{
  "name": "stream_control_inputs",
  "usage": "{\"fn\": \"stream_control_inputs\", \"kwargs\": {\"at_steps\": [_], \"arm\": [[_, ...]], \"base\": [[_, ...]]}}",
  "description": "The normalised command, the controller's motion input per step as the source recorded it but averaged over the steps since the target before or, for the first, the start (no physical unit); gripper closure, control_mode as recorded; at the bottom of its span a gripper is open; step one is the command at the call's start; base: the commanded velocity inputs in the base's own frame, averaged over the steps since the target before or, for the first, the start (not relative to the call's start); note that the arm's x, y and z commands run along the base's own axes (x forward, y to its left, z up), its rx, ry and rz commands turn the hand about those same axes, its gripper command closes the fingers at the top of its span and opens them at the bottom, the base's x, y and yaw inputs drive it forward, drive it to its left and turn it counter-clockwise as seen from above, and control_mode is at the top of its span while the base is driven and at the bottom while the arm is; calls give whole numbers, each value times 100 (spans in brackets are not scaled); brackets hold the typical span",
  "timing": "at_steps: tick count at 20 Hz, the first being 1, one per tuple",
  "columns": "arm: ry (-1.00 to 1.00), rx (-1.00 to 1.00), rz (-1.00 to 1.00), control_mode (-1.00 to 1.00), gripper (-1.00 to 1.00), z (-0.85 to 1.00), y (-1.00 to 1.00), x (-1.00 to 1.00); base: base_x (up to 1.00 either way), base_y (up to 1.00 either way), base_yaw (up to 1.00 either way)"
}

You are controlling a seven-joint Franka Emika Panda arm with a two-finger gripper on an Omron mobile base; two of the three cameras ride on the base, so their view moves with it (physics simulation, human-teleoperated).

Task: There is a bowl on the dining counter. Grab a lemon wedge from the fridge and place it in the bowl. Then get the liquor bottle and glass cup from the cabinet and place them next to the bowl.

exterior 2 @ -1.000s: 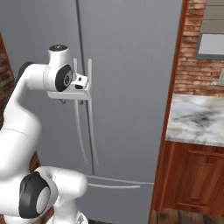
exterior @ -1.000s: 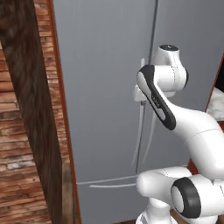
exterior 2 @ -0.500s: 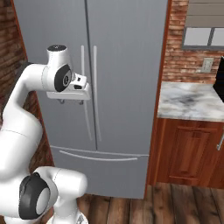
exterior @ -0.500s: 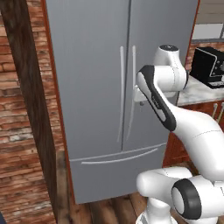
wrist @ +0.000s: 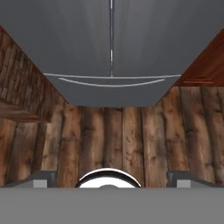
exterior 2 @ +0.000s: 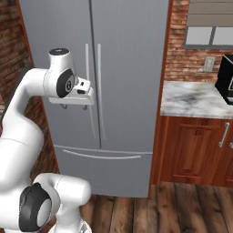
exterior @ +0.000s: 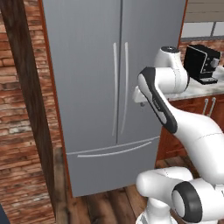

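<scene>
Waiting behind closed doors, the lemon wedge presumably sits inside the fridge point(exterior: 109, 87), so it cannot be seen yet. Both doors are shut, their two upright handles point(exterior 2: 93, 88) side by side at the centre seam above the freezer drawer point(wrist: 111, 87). In front of them the gripper point(exterior 2: 73, 105) hangs empty with jaws spread wide, likely readied for a handle. Beside the fridge, a marble bench point(exterior 2: 195, 98) carries a coffee machine point(exterior: 199, 63)

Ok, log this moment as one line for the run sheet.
phase: at fridge | grey double-door fridge: doors shut | gripper: open, empty, pointing down | lemon wedge: not yet fetched
</scene>
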Motion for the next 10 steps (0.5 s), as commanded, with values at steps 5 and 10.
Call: {"fn": "stream_control_inputs", "kwargs": {"at_steps": [5,10], "arm": [[-25,-6,0,-100,-100,10,8,0],[-53,-10,0,-100,-100,17,24,0]], "base": [[0,0,0],[0,0,0]]}}
